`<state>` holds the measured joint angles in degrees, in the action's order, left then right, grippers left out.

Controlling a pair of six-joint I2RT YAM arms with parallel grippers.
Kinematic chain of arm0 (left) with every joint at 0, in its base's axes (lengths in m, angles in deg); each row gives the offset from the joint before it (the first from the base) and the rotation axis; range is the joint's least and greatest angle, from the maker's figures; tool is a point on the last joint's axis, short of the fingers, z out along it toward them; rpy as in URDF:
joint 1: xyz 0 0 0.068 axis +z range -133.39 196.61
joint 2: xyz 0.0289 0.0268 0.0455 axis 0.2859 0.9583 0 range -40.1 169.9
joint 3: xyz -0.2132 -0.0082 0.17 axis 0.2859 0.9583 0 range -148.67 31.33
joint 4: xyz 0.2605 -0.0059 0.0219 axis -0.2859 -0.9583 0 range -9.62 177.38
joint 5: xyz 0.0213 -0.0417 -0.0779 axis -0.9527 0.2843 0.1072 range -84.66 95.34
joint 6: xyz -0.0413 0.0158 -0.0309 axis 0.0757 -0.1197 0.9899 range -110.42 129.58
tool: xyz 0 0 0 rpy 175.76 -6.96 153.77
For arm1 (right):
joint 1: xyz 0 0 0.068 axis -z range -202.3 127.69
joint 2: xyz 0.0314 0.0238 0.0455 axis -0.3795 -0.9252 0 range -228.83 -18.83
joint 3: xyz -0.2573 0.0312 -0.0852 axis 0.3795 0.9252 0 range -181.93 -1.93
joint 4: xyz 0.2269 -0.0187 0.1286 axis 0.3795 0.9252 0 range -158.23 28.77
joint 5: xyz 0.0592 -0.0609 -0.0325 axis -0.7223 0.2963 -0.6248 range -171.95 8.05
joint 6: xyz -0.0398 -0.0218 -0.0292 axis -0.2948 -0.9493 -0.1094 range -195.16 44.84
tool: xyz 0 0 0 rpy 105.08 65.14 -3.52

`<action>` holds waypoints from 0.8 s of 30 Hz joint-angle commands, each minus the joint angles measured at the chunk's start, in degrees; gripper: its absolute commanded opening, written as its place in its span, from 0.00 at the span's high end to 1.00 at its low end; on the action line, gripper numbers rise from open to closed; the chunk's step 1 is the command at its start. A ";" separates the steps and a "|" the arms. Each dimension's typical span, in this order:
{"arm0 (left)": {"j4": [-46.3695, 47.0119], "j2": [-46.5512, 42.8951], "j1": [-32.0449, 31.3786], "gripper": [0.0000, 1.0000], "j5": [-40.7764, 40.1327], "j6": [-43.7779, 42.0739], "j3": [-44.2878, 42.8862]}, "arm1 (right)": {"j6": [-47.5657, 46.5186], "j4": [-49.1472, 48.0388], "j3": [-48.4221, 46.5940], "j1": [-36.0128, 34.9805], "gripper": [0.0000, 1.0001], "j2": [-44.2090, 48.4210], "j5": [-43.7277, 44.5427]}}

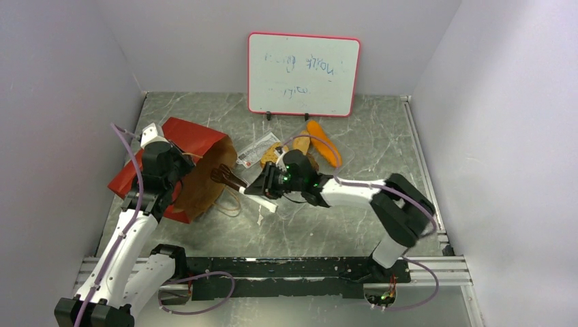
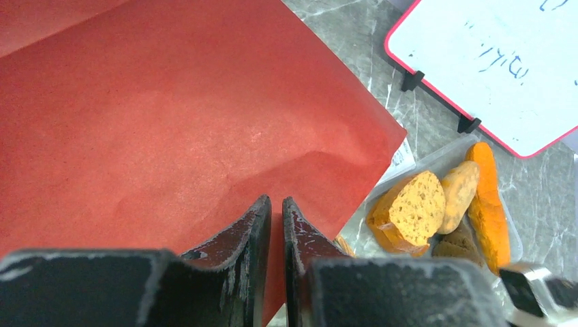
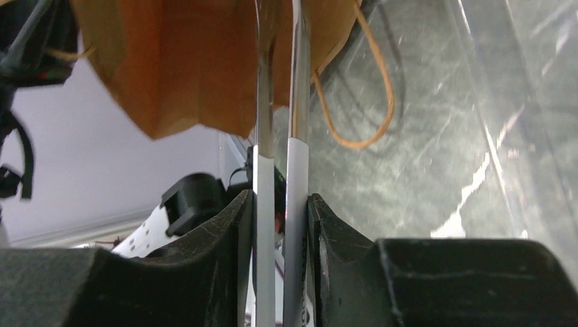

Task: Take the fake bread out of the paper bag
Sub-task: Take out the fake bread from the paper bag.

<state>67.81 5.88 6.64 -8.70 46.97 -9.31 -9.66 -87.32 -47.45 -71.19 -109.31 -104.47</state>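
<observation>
The paper bag lies on its side at the left, red outside, its brown inside facing right. My left gripper is shut on the bag's upper loop handle. My right gripper is shut on a pair of white tongs. Their dark tips reach into the bag's mouth; whether they hold anything is hidden. Fake bread lies outside the bag: an orange baguette, a crusty slice, a tan roll and a dark lump.
The bread pieces rest in a clear plastic tray right of the bag. A whiteboard stands at the back wall. The bag's other loop handle trails on the marbled table. Grey walls close in both sides.
</observation>
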 commanded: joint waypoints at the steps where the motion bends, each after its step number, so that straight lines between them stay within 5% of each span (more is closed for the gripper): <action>1: 1.20 -0.41 -0.30 0.93 2.18 -1.25 -1.80 | 1.33 -10.62 -6.06 -0.25 0.69 -9.89 -1.99; 14: 0.06 0.06 -0.31 0.93 5.32 -4.41 -2.54 | 1.81 -11.14 -22.40 -1.29 0.64 -27.38 -4.04; 24: -0.83 -1.39 -0.31 0.93 7.83 -4.41 -1.47 | -0.45 -5.14 -29.08 -1.46 0.63 -32.36 -1.15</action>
<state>67.55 5.64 6.64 -3.28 43.41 -9.45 -8.51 -93.48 -73.68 -72.26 -140.96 -107.29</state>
